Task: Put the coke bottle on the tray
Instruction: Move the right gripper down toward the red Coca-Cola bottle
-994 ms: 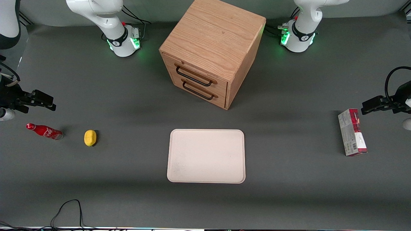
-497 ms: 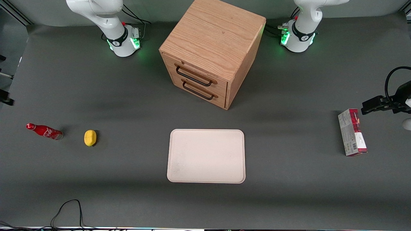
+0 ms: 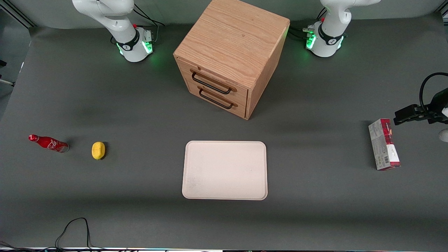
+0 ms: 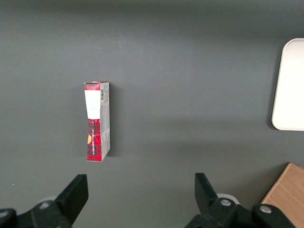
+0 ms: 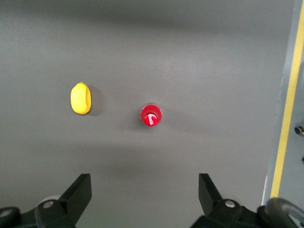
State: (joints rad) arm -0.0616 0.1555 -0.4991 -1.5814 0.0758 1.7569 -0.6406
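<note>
**Bottle upright at the working arm's end, tray bare at mid-table**

Seen from the front, the dark grey table (image 3: 140, 217) carries the coke bottle (image 3: 48, 143) standing toward the working arm's end, with a yellow lemon (image 3: 98, 150) near it on the side toward the middle. The cream tray (image 3: 224, 170) lies flat at mid-table, well apart from the bottle, nothing on it. A wooden cabinet (image 3: 231, 52) with two black-handled drawers stands farther from the camera than the tray, its drawer fronts turned toward the tray. A red-and-grey carton (image 3: 384, 144) lies toward the parked arm's end. A black cable (image 3: 75, 227) loops over the table's near edge. The working gripper is out of this view.

From the parked arm's wrist, the carton (image 4: 97, 121) lies on the grey mat, with a corner of the tray (image 4: 289, 85) and a corner of the cabinet (image 4: 287, 194) at the edges.

From the working arm's wrist, the gripper (image 5: 145, 194) hovers high above the table, its fingers (image 5: 78, 192) spread wide. The bottle (image 5: 151, 115) shows cap-on as a red disc, the lemon (image 5: 80, 98) beside it. A yellow stripe (image 5: 287, 104) runs along the floor past the table's edge.
</note>
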